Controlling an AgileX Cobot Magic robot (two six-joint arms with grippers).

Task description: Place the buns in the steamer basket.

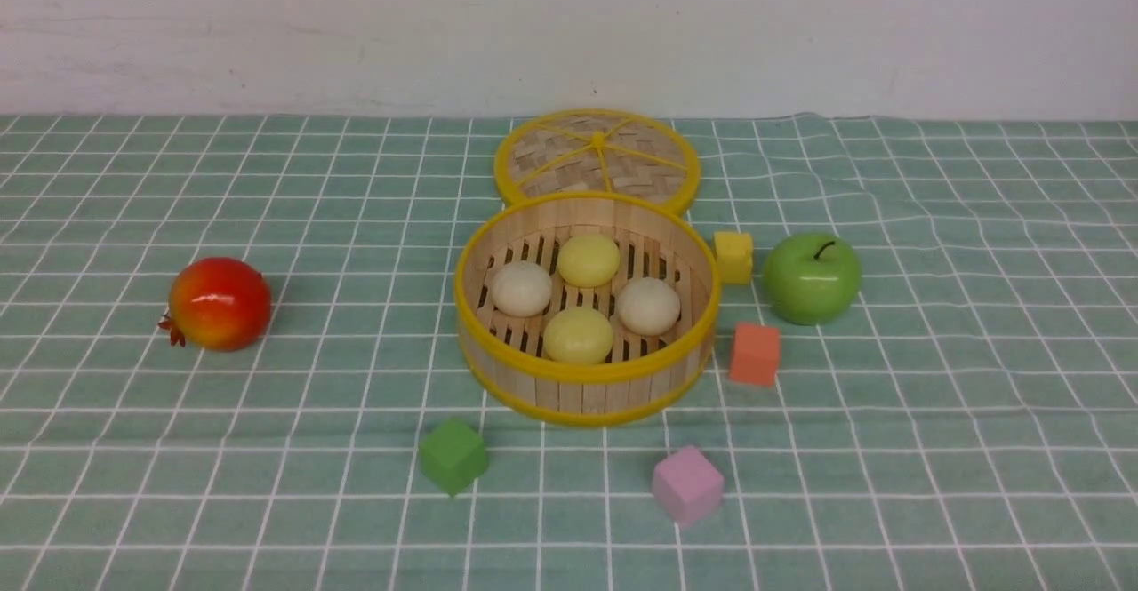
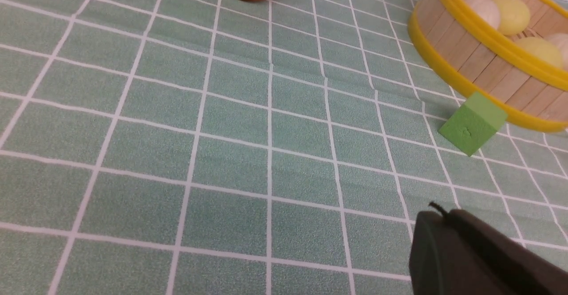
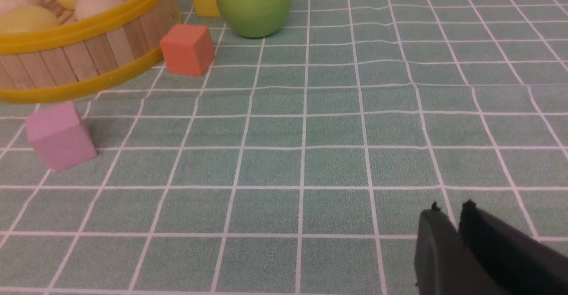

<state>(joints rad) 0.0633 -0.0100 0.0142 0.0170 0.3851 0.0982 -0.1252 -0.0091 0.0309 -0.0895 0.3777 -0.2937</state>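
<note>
The steamer basket [image 1: 587, 378] stands at the table's middle. Inside lie the buns: an off-white one [image 1: 522, 288], a pale yellow one [image 1: 588, 259], an off-white one [image 1: 648, 305] and a pale yellow one [image 1: 578, 335]. The basket also shows in the left wrist view [image 2: 461, 46] and in the right wrist view [image 3: 88, 51]. Neither gripper shows in the front view. My left gripper [image 2: 443, 215] is shut and empty, low over bare cloth away from the basket. My right gripper [image 3: 450, 210] is shut and empty over bare cloth to the basket's right.
The woven lid [image 1: 597, 157] lies behind the basket. A red pomegranate [image 1: 220, 303] sits at left, a green apple [image 1: 812, 277] at right. Foam cubes lie round the basket: yellow [image 1: 733, 256], orange [image 1: 755, 354], green [image 1: 453, 455], pink [image 1: 686, 484].
</note>
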